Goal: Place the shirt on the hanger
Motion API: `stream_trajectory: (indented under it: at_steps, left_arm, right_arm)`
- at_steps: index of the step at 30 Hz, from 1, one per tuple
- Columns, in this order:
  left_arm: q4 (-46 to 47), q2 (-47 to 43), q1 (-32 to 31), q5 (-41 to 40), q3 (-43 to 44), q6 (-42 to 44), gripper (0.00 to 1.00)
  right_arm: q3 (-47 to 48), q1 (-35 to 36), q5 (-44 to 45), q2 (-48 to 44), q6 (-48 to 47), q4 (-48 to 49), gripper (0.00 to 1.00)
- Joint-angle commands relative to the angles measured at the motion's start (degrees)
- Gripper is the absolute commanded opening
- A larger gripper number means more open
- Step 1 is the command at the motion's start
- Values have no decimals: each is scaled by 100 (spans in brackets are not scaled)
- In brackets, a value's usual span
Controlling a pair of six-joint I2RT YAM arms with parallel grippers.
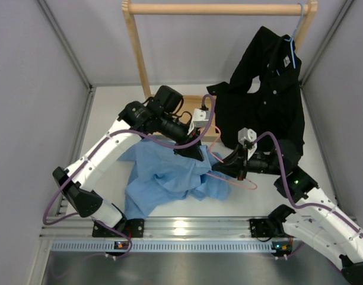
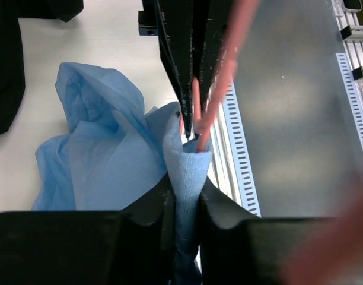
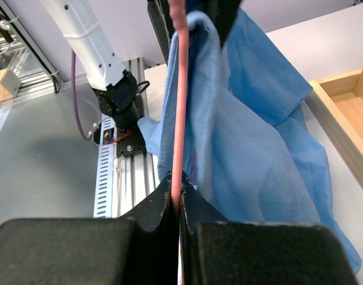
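Observation:
The light blue shirt [image 1: 164, 175] lies bunched on the table in front of the left arm, one part lifted. My left gripper [image 1: 196, 153] is shut on a fold of the shirt [image 2: 184, 172], held up off the table. My right gripper [image 1: 224, 167] is shut on the thin pink hanger [image 3: 180, 113]. The hanger [image 1: 232, 178] runs from the right gripper into the lifted fold; its pink wire [image 2: 212, 101] ends inside the blue cloth in the left wrist view. The shirt [image 3: 252, 130] hangs beside the wire in the right wrist view.
A black buttoned shirt [image 1: 270, 95] hangs on a light blue hanger [image 1: 294, 50] from the wooden rail [image 1: 217, 9] at the back right. The rail's wooden base [image 1: 199, 104] lies behind the arms. A slotted metal rail [image 1: 187, 228] runs along the near edge.

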Motion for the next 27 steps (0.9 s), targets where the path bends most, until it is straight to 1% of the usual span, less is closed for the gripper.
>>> stream_trajectory:
  at_steps: [1, 3, 4, 5, 10, 11, 12, 13, 14, 15, 16, 17, 18, 19, 20, 21, 22, 23, 24, 26, 27]
  left_arm:
    - [83, -238, 42, -34, -16, 144, 17]
    - [83, -273, 42, -17, -25, 171, 15]
    - [83, -282, 42, -8, -16, 188, 9]
    - [83, -308, 42, 18, -16, 206, 0]
    - [83, -378, 42, 71, -16, 294, 0]
    - [83, -387, 42, 54, -8, 311, 0]
    - [83, -405, 51, -111, 1, 311, 0]
    - [83, -457, 60, -191, 1, 303, 0]
    - [91, -484, 68, -314, 10, 233, 0]
    - [126, -528, 77, -620, 1, 154, 0]
    - [362, -693, 86, -1093, -103, -99, 0]
    - [555, -791, 86, -1097, -191, -310, 0]
    - [749, -931, 86, -1419, -305, -521, 0]
    - [916, -1176, 86, -2058, -541, -680, 0]
    - [1205, -1291, 86, -2369, -639, -986, 0]
    - [1390, -1554, 86, -2998, -762, -1146, 0]
    - [1558, -1669, 86, -3274, -885, -1304, 0]
    - [1672, -1784, 86, -3442, -1034, -1567, 0]
    - [1874, -1889, 86, -3549, -1114, -1639, 0]
    - [2120, -2197, 86, -3769, -1342, -1989, 0]
    - [2261, -2311, 86, -3813, -1422, -2087, 0]
  right_arm:
    - [331, -26, -311, -83, -273, 291, 0]
    - [339, -26, -355, -101, -290, 291, 0]
    - [339, -18, -364, -127, -290, 291, 0]
    - [339, -18, -364, -136, -282, 308, 0]
    - [331, -18, -347, -207, -211, 370, 0]
    - [313, -18, -294, -216, -211, 361, 4]
    - [296, -18, -207, -268, -211, 344, 15]
    - [295, -26, -49, -294, -203, 274, 32]
    - [295, -18, 396, -347, -203, 73, 47]
    - [295, -26, 696, -495, -159, -190, 50]
    - [295, -26, 1456, -732, -2, -584, 57]
    - [295, -18, 1856, -734, 104, -806, 60]
    - [295, -18, 2199, -1039, 201, -1034, 62]
    - [278, -18, 2585, -1190, 463, -1254, 64]
    - [200, -18, 3329, -1383, 622, -1656, 73]
    - [120, -18, 3649, -1706, 789, -1817, 76]
    - [41, -26, 4053, -1840, 1052, -1949, 79]
    - [-133, -18, 4118, -1955, 1167, -2046, 79]
    - [-213, -26, 4110, -2069, 1238, -2125, 79]
    - [-380, -26, 3961, -2053, 1475, -2144, 79]
    - [-442, -26, 3847, -1939, 1546, -1987, 77]
